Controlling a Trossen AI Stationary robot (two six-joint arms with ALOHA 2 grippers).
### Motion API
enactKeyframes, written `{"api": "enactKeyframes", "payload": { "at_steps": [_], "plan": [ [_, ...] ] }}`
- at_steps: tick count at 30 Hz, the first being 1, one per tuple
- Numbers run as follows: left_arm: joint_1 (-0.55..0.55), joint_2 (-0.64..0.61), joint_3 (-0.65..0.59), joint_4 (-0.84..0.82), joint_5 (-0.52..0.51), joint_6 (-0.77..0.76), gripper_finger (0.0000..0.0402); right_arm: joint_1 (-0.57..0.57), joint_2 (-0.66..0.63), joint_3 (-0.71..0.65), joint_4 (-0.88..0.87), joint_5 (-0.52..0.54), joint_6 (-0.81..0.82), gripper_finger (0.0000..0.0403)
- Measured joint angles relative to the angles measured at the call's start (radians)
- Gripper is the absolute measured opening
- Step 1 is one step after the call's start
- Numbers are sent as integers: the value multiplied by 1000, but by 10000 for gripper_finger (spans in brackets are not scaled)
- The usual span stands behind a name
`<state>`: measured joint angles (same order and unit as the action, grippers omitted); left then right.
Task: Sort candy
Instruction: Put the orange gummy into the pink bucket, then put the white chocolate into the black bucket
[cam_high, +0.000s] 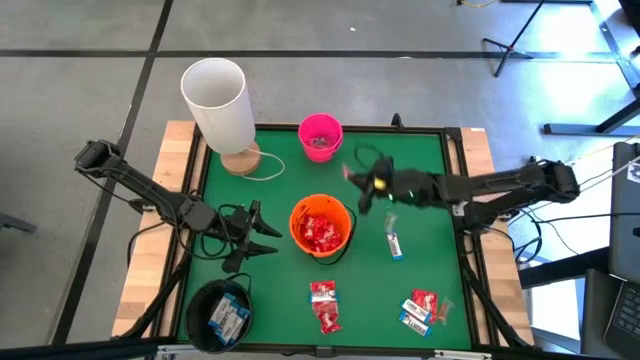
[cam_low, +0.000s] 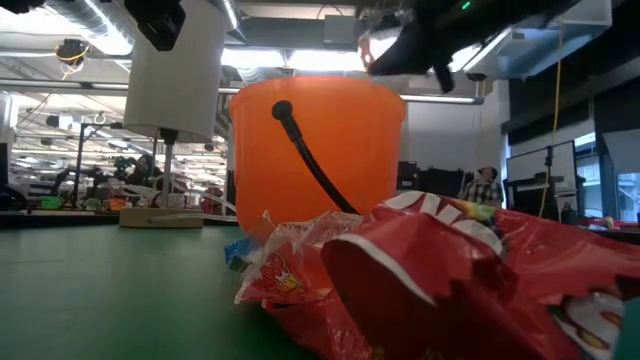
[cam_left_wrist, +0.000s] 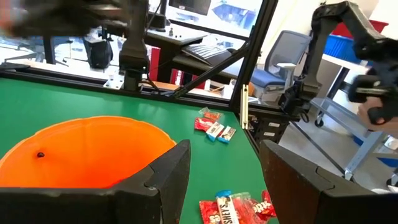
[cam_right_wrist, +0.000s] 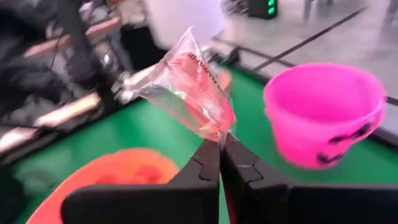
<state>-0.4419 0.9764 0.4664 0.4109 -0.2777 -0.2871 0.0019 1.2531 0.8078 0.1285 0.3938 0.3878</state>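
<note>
Only the right wrist view showed the right gripper (cam_right_wrist: 221, 149) pinched shut on a clear candy wrapper (cam_right_wrist: 186, 84); the left gripper (cam_left_wrist: 224, 171) hung open, empty.

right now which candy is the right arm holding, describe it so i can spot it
Start at the orange bucket in the middle of the green table. Just up and right of it, toward the pink bucket, the right pincer is shut on a clear crinkly wrapper. It alone hangs in the air; other candy lies flat.
</note>
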Motion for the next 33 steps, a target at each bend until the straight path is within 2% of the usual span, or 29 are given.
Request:
{"api": "enactKeyframes", "payload": {
  "at_steps": [5, 11, 18, 23, 33],
  "plan": [
    [0, 0, 0, -3, 0, 0, 184, -248, 81, 6, 148, -235, 3, 0],
    [0, 0, 0, -4, -1, -1, 184, -431, 234, 157, 106, -380, 8, 0],
    [0, 0, 0, -10, 0, -20, 184, -508, 424, 375, -44, -436, -17, 1],
    [-5, 0, 0, -15, 4, -27, 184, -521, 486, 448, -106, -441, -29, 18],
    [-23, 0, 0, -22, 0, -28, 184, -520, 472, 456, -113, -449, -62, 130]
  ]
}}
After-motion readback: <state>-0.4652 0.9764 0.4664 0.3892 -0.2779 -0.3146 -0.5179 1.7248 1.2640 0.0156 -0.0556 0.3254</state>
